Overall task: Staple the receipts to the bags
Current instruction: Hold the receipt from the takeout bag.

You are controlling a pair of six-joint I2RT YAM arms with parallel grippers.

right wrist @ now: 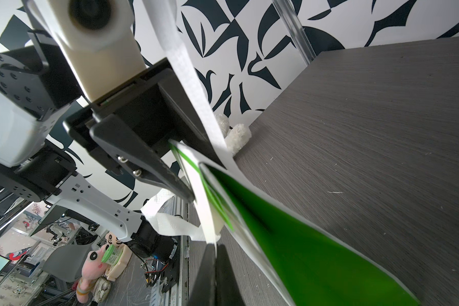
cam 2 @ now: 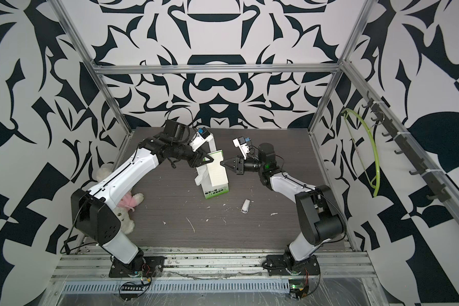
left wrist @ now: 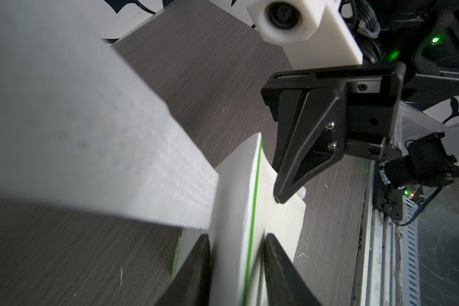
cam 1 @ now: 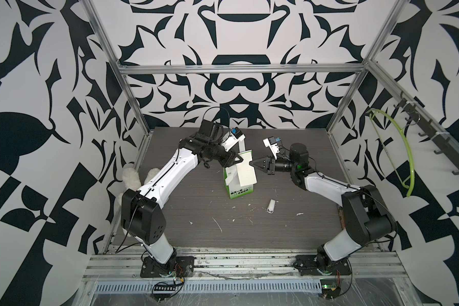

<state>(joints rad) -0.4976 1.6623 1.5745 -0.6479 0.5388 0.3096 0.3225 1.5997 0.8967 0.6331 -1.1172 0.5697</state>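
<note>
Left claw (cam 1: 236,162) first: we see its two black fingers (left wrist: 194,273) straddling the top edge of the bag (cam 1: 240,191). They clamp it from the bag's left side, and one finger sits over the cream receipt (cam 1: 246,169). The receipt lies flat on the bag's front face, its upper edge beside the green-lined rim and its lower edge just above the green lettering.

Our right claw (cam 1: 252,163) comes in from the opposite side with its jaws pressed together into a single point. That point touches the receipt's right-hand edge. Whether paper is pinched between the tips we cannot tell. The two claws face each other across the bag's top, close together.

The bag stands upright on the worktop (cam 1: 289,233), near the middle and a little toward the back wall. One white handle (cam 1: 241,145) rises behind the left claw, and another (cam 1: 229,180) droops down the bag's left side.

In front of the bag we have a broad stretch of bare worktop running to the metal rail, dotted with small paper scraps (cam 1: 217,224). The white stapler (cam 1: 270,206) lies flat there, in front and to the right of the bag. It is well apart from both claws and near the right arm's reach.

A plush toy (cam 2: 125,210) sits at the worktop's left edge under the left arm. Behind the bag a narrower strip of worktop runs to the patterned wall.
</note>
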